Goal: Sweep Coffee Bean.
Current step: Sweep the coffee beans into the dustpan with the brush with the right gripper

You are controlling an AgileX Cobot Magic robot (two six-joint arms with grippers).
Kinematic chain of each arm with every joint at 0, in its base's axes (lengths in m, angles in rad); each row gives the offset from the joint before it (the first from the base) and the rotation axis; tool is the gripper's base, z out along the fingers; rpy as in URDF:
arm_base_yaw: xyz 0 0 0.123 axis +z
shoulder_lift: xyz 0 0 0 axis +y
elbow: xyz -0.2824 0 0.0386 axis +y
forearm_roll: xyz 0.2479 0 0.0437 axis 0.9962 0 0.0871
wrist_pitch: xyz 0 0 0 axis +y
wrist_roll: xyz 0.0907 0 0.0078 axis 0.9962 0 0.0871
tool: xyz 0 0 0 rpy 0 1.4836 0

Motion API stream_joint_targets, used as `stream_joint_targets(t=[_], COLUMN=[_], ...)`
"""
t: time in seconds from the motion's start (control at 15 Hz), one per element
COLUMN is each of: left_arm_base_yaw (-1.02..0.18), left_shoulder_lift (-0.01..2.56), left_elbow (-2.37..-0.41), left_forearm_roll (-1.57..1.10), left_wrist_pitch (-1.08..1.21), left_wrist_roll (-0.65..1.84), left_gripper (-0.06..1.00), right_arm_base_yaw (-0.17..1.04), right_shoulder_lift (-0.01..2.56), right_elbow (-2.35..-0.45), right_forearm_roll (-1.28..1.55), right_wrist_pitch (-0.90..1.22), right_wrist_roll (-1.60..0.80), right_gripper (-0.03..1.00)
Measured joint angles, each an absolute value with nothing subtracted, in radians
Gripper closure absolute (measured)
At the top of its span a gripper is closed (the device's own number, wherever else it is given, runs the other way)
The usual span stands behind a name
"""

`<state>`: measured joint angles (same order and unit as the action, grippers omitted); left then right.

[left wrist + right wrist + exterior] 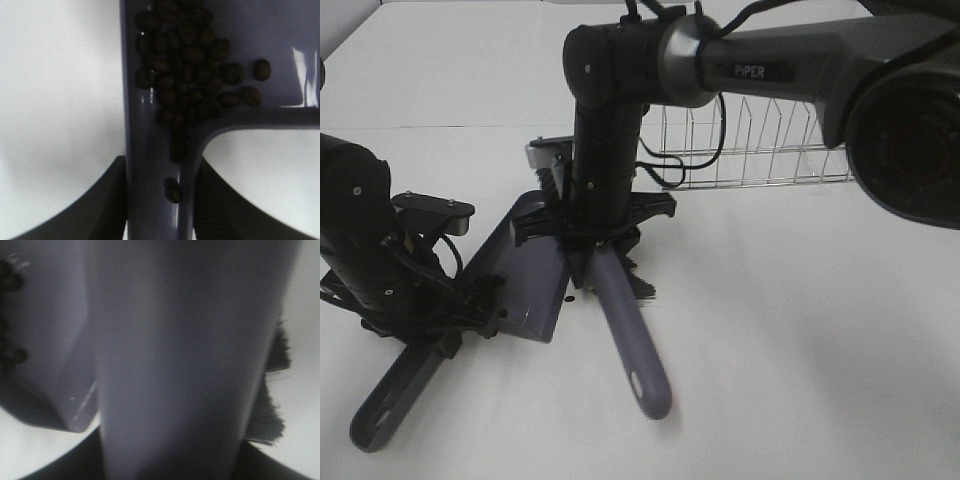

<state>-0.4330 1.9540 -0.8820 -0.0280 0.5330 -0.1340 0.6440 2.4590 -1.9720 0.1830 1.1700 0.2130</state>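
Dark brown, nearly black, the coffee beans (187,65) are glossy ovals, heaped in a tight cluster inside the grey-purple dustpan (280,30), in the corner where its back wall meets the handle (150,150). One stray bean (173,192) lies apart from them, down in the handle's channel. The left gripper (160,205) is clamped on that handle, with a dark finger (112,205) on either side. The right gripper (592,238) is closed tight on the brush (635,345). The brush handle slants toward the table's near edge, and its black bristles (642,287) sit near the pan.

The table (800,330) is plain white and matte. A wire rack (765,140) stands at the back, behind the right arm.

From the high camera the right arm covers the pan's far end and the brush head, and the beans cannot be made out there. One dark speck (567,298) on the table between pan and brush is too small to identify. The right wrist view is blurred and mostly filled by the brush handle. The left arm is cut off at the frame edge.
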Motion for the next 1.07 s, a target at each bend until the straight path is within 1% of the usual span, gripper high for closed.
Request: stream_joint_targets(t=[0.2, 0.4, 0.53, 0.67, 0.87, 1.07], left_arm_base_yaw=[-0.433, -0.433, -0.433, -0.433, -0.433, -0.433], left_shoulder_lift=[1.954, 1.954, 1.954, 1.954, 1.954, 1.954], left_elbow=[-0.882, -0.882, -0.882, -0.882, -0.882, -0.882], left_forearm_roll=[-0.026, -0.025, -0.025, -0.025, -0.024, -0.024], left_wrist_pitch=[0.533, 0.533, 0.533, 0.533, 0.533, 0.533], left_wrist_roll=[-0.134, -0.134, -0.134, -0.134, -0.134, -0.133], left_gripper=[0.63, 0.63, 0.63, 0.63, 0.63, 0.63], right_arm_base_yaw=[0.682, 0.687, 0.687, 0.687, 0.687, 0.687], right_shoulder_lift=[2.481, 2.480, 2.460, 2.417, 2.379, 2.322], right_elbow=[-1.972, -2.013, -2.032, -2.037, -2.042, -2.043], right_forearm_roll=[0.367, 0.436, 0.415, 0.310, 0.239, 0.144], right_wrist_pitch=[1.119, 1.117, 1.108, 1.107, 1.109, 1.156], right_wrist_roll=[0.108, 0.055, 0.041, 0.041, 0.046, 0.049], right_gripper=[0.68, 0.68, 0.68, 0.68, 0.68, 0.68])
